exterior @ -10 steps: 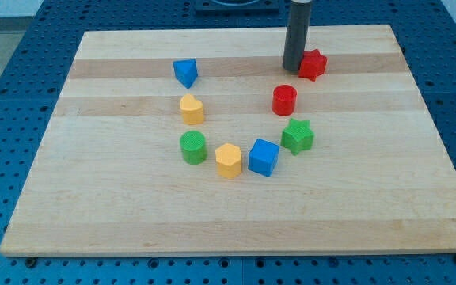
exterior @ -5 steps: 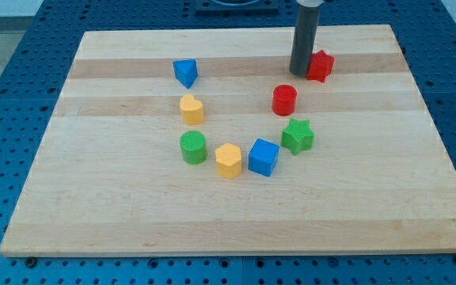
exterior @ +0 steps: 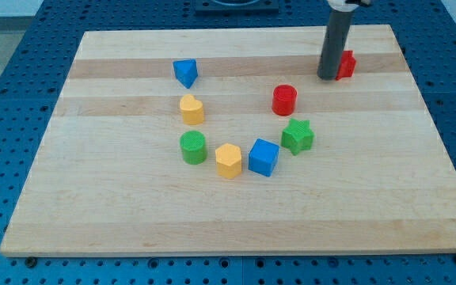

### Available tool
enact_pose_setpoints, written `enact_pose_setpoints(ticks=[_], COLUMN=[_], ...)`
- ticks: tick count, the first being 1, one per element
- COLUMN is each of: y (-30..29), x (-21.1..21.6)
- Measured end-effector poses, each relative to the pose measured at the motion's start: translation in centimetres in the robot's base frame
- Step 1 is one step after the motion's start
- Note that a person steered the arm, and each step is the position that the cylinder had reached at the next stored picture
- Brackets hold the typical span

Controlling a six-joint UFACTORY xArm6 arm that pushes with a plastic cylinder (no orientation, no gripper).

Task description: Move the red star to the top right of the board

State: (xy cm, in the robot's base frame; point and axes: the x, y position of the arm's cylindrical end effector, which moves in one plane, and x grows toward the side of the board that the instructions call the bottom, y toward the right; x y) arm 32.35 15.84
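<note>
Red star (exterior: 346, 64) touches my tip's (exterior: 327, 77) right.

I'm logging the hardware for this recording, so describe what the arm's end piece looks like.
Only a straight, smooth, dark grey cylindrical rod shows, ending in my tip, cut flat and the same width as the shaft. At the view's top, a lighter collar caps the rod. No cables, markings or gripper are visible, and the arm itself is out of frame.

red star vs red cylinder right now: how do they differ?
Shape: the red star is pointed, the red cylinder round with a flat top. Place: the red star sits nearer the view's top right, the red cylinder lower and further left. Contact: my tip is against the red star's left side and partly hides it; the red cylinder stands clear and fully visible. Both are red.
</note>
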Motion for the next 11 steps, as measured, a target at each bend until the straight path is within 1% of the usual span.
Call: enact_pose_setpoints(ticks=[2,3,6,8,9,10,11], y=[0.3,0.5,4.9,5.7,5.9,5.5,3.5], x=[-2.5,-2.5,-2.8,-3.7,-3.7,-2.1,-0.6])
